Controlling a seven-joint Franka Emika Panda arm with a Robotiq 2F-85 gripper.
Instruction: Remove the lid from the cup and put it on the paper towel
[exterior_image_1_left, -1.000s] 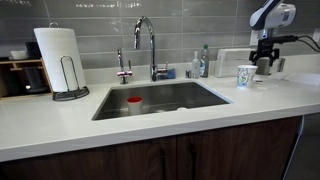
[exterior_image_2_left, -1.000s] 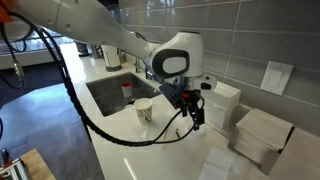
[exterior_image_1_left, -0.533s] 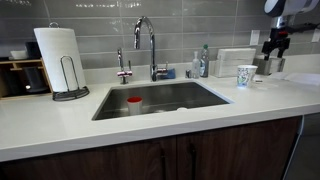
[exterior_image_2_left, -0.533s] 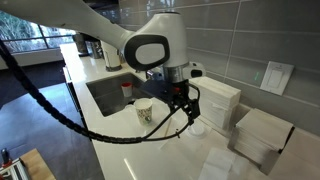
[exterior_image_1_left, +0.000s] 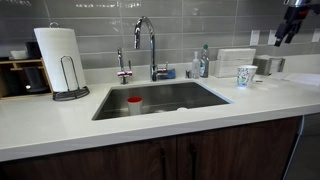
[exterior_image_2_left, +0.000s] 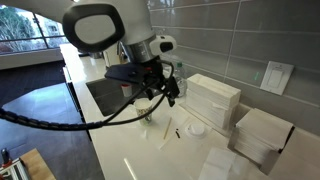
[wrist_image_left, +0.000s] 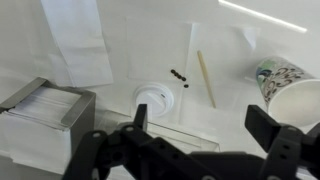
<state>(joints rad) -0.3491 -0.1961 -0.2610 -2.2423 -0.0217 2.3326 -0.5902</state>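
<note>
Robotiq gripper (wrist_image_left: 200, 115) hangs above the white counter (exterior_image_1_left: 60, 125), its jaws spread wide and holding nothing. Directly below, near one finger, the small round whitish lid (wrist_image_left: 155, 97) lies flat, off the small white paper cup with a blue-green pattern (wrist_image_left: 287, 88). The cup stands uncovered by the other finger, its contents unseen. A thin wooden stick (wrist_image_left: 205, 78) lies between them.

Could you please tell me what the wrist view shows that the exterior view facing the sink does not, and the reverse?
Of these two views, only the wrist view shows the small round whitish lid lying flat and a thin wooden stick. Only the exterior view shows the paper towel roll on its stand, the curved metal tap and the red-topped container. Both show the white patterned paper cup and the open gripper.
</note>
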